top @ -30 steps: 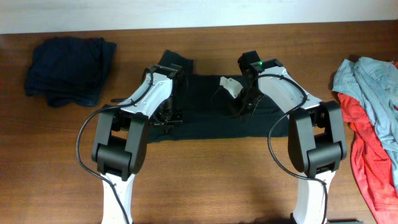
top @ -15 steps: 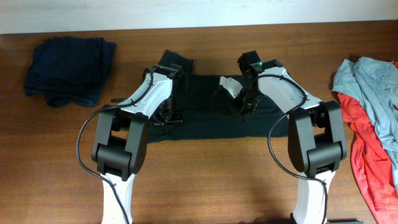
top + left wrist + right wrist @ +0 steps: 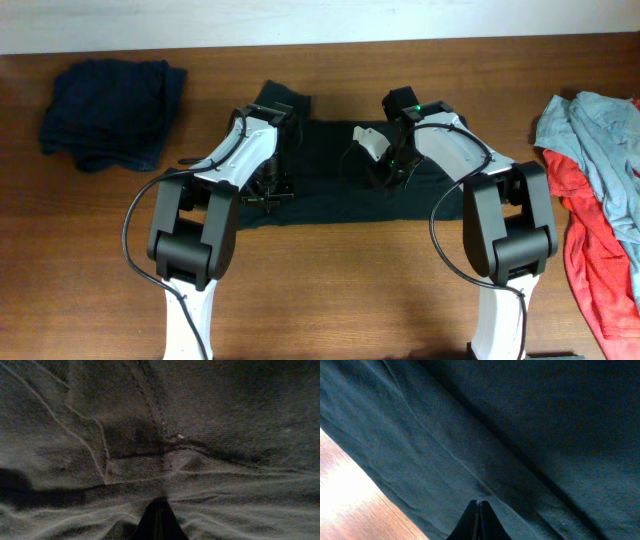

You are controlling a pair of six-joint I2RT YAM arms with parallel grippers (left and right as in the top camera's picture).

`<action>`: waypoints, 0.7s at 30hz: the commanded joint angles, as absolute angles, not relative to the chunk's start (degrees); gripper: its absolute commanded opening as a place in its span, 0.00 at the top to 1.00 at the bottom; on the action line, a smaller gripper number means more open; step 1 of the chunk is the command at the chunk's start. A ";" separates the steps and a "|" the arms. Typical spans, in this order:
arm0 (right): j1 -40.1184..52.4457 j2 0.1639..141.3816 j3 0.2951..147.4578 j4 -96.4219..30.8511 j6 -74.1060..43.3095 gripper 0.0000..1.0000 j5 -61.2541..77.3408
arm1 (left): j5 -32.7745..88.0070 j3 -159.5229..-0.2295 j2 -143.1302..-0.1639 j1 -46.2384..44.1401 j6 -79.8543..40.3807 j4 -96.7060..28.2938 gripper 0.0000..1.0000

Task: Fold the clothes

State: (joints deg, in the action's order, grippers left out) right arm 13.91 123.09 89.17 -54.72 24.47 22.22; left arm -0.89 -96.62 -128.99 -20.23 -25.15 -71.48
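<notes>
Fabric of a black short-sleeved cotton T-shirt, spread at the middle of a brown wooden table, looks pinched by the clenched left gripper but not yet by the right gripper; the two should lift level and together so the fold lands straight.

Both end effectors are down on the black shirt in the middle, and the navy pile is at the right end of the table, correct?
No. The overhead view shows the navy pile at the left end of the table. The rest stands: the left end effector and right end effector are down on the black shirt.
</notes>
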 commanded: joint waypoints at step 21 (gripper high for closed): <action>13.85 124.14 87.64 -53.54 24.58 0.96 23.40 | -2.90 -95.66 -129.62 -19.70 -25.65 -71.16 1.00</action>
State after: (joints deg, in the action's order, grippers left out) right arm 13.91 123.09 88.42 -53.67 24.43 22.22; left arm -0.89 -96.62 -128.99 -20.23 -25.15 -71.50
